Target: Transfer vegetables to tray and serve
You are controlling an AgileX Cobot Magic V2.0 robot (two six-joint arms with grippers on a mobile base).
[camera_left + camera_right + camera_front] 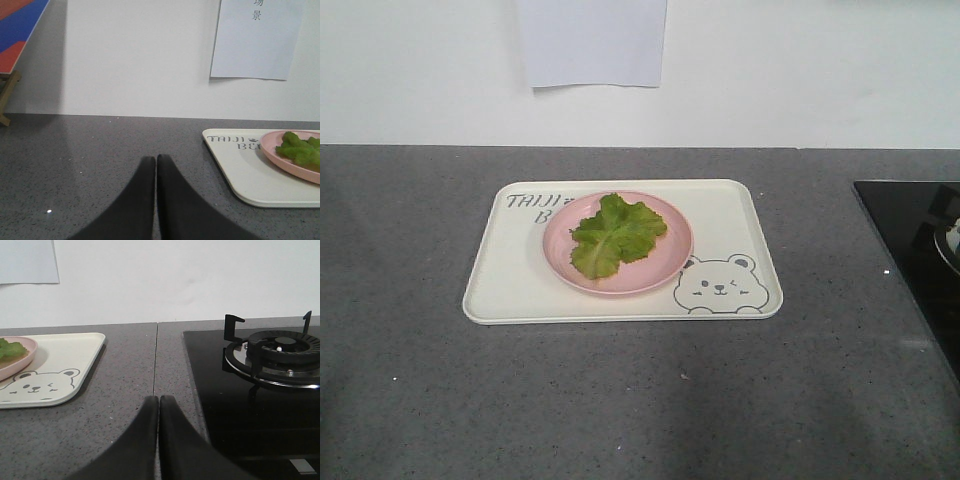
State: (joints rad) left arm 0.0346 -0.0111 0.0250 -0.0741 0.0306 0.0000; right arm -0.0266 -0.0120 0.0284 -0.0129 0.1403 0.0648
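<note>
A green ruffled lettuce leaf, the vegetables (614, 235), lies on a round pink plate (670, 262). The plate stands on the cream tray (510, 280) with a bear face, on the grey counter. In the left wrist view the tray (250, 175), plate (287, 162) and vegetables (300, 149) are to the right of my left gripper (156, 159), which is shut on nothing over bare counter. My right gripper (159, 399) is also shut and empty. It sits right of the tray (60, 360), with the vegetables (10, 349) at the far left. Neither gripper shows in the front view.
A black gas hob (240, 405) with a burner and pan support (275, 352) lies right of the right gripper, also seen as the hob (910, 240) at the counter's right. A paper sheet (592, 42) hangs on the white wall. A coloured board (17, 30) leans at the far left.
</note>
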